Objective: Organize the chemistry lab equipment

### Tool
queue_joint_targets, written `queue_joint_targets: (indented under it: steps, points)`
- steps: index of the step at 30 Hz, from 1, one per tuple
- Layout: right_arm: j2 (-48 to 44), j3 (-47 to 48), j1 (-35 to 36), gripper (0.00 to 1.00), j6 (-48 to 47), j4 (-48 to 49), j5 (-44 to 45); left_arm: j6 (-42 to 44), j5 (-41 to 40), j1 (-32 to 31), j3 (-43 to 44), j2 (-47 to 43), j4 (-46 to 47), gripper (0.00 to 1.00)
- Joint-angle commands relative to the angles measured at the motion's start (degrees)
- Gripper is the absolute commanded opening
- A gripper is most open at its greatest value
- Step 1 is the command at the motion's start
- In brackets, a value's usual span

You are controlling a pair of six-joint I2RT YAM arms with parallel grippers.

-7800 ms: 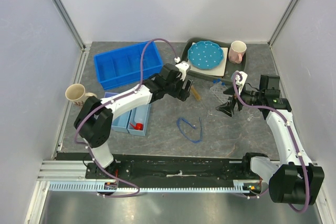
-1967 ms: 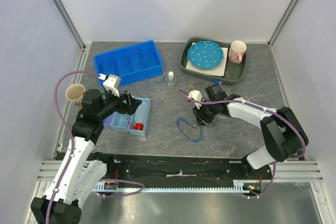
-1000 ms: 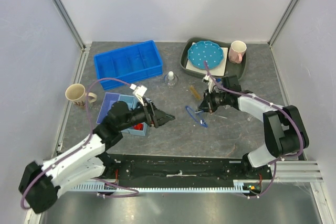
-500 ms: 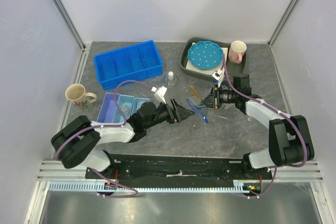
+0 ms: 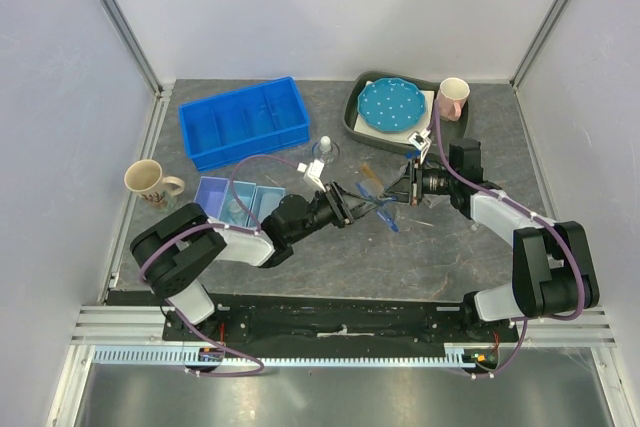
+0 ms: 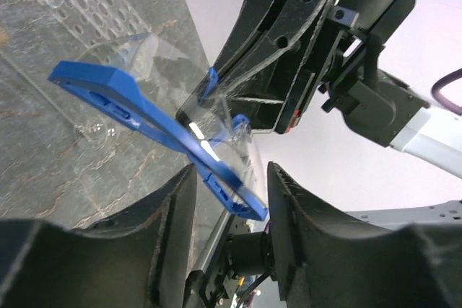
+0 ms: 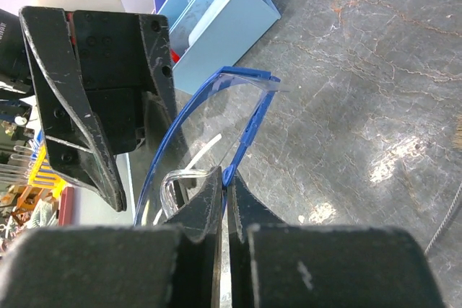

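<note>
1. Mid-table, between both arms: safety glasses [image 5: 378,209] with a blue frame and clear lens, held above the grey table [image 5: 330,247]. A white mark on the side arm is unreadable.
2. Right gripper [image 5: 400,195]: its arm stretches left and low, with the jaws clamped together on the blue frame.
3. Left gripper [image 5: 352,209]: its arm reaches right, nearly level. The jaws are apart, one either side of the side arm.
4. Behind them: a white-capped dropper bottle [image 5: 325,150], upright.

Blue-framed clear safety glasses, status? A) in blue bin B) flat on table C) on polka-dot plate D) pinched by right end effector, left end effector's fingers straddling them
D: the right end effector is shut on the blue-framed clear safety glasses; the left end effector flanks one temple arm.
</note>
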Motion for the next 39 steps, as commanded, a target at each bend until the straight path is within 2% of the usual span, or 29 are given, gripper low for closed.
queue_joint_targets:
  steps: [1, 3, 6, 8, 12, 14, 16, 18, 24, 28, 32, 37, 39]
  points:
    - [-1.0, -0.5, -0.3, 0.06, 0.4, 3.0, -2.2, -1.6, -1.7, -0.3, 3.4, 0.5, 4.2, 0.47]
    - [-1.1, -0.6, -0.3, 0.06, 0.3, 3.1, -2.1, -1.3, -1.6, -0.2, 4.1, 0.8, 2.4, 0.45]
    - [-1.2, -0.6, -0.3, 0.06, 0.2, 3.0, -2.2, -1.4, -1.5, -0.2, 4.4, 1.0, 1.6, 0.30]
    - [-1.4, -0.6, -0.4, 0.07, 0.1, 3.0, -2.2, -1.4, -1.5, -0.3, 4.5, 1.3, 1.6, 0.26]
    - [-1.5, -0.7, -0.4, 0.08, -0.2, 3.0, -2.5, -0.7, -0.8, -0.2, 4.5, 1.2, 1.2, 0.08]
    - [-1.6, -0.7, -0.3, 0.10, -0.3, 2.9, -2.7, -0.5, -0.4, 0.0, 4.7, 1.0, 1.2, 0.02]
    - [-1.8, -0.7, -0.4, 0.12, -0.8, 2.7, -3.0, 0.0, 0.4, 0.2, 4.7, 0.8, 0.9, 0.02]
    - [-2.3, -0.5, -0.3, 0.18, -2.4, 1.4, -3.0, 0.5, 1.7, 0.8, 4.5, 0.2, 0.4, 0.02]
    - [-4.8, 2.6, -0.6, 0.47, -12.2, -8.2, -3.6, 2.2, 8.2, 4.6, 3.2, -5.1, -5.4, 0.02]
    - [-7.4, 5.3, -1.0, 0.63, -25.4, -18.8, -4.6, 5.4, 14.3, 7.5, 3.8, -10.0, -17.9, 0.02]
    - [-10.3, 5.8, -2.3, 0.81, -30.0, -23.2, -7.4, 11.8, 19.4, 8.9, 4.9, -16.6, -29.0, 0.02]
    - [-12.6, 5.9, -3.7, 0.83, -32.6, -25.5, -8.4, 18.2, 23.2, 11.5, 8.2, -23.2, -43.5, 0.02]
    - [-13.9, 6.4, -4.0, 0.83, -35.2, -27.5, -5.8, 23.8, 23.0, 12.7, 10.6, -26.9, -56.4, 0.02]
